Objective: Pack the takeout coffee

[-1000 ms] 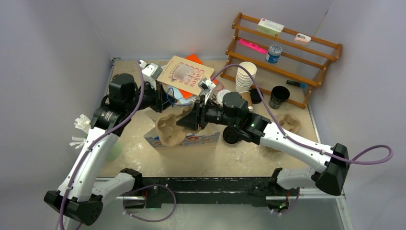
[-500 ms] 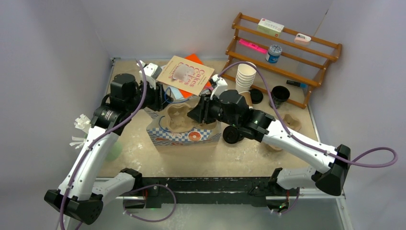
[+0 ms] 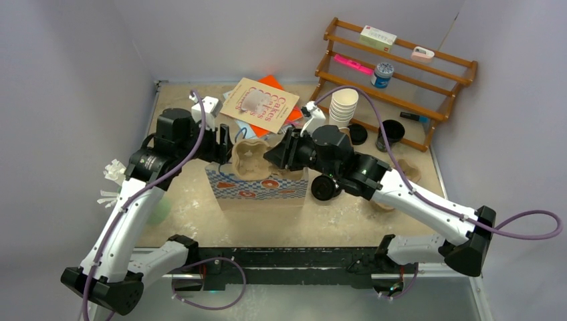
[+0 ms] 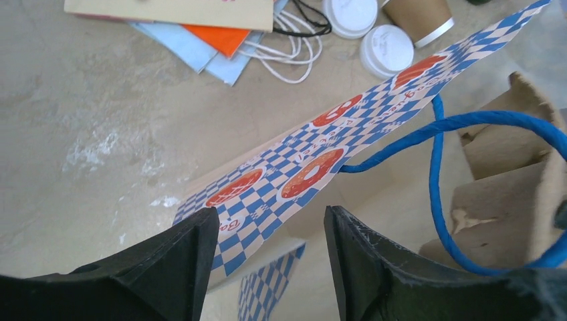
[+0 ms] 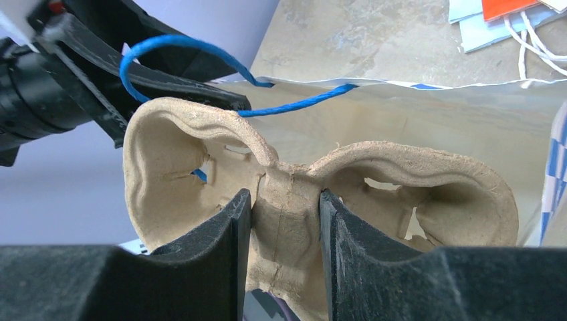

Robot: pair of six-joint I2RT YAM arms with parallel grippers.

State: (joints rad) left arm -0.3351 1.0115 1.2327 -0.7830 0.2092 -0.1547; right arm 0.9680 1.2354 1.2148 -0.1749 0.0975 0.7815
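- At the checked bag rim, my left gripper stands apart, astride the edge.
- My right gripper clamps the cup carrier ridge in the bag mouth.
- White-lidded cup lies behind the bag; black cup stands beside the rack.

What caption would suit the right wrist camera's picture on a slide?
Right gripper pinches the centre ridge of a cardboard cup carrier at the mouth of a blue-handled paper bag.

Booklet by the table's back edge: I read "Cakes"; lines beneath too small. Checkered bag: no lettering I can read.
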